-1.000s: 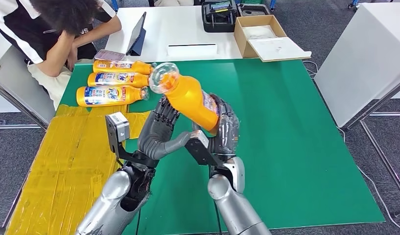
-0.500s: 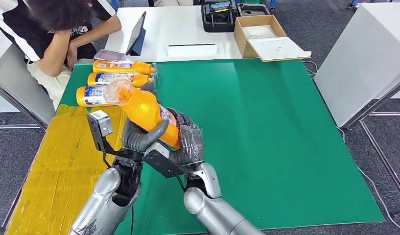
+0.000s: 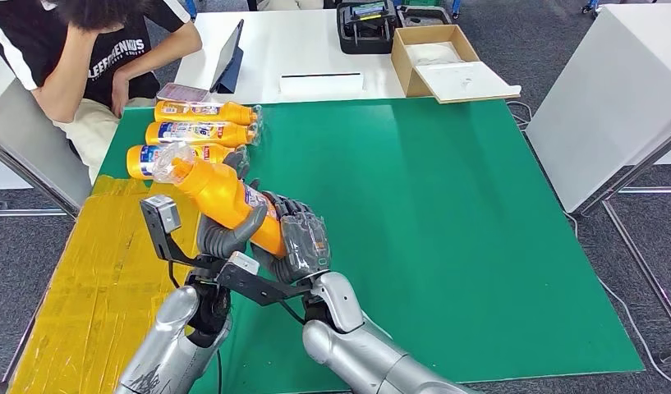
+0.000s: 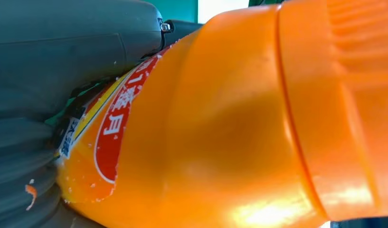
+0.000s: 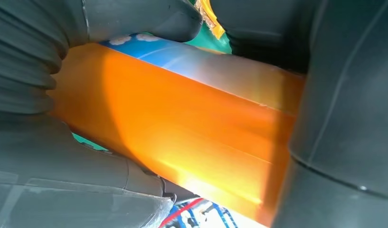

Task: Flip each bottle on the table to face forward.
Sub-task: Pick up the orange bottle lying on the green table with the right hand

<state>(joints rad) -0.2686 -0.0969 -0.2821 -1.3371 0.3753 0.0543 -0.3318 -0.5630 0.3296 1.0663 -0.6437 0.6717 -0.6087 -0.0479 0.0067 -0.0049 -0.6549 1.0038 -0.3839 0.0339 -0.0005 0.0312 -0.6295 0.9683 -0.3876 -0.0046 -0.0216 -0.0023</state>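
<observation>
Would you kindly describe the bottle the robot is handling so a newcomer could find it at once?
Start at the green mat and go to its near left part, beside the yellow sheet. There the left hand and right hand grip an orange bottle. Unlike the three bottles lying flat behind it, it is raised and tilted.

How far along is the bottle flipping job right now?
Three bottles lie in a row at the mat's far left, labels up, seemingly done. A fourth bottle is gripped by the left hand and right hand above the mat, not yet laid down.
</observation>
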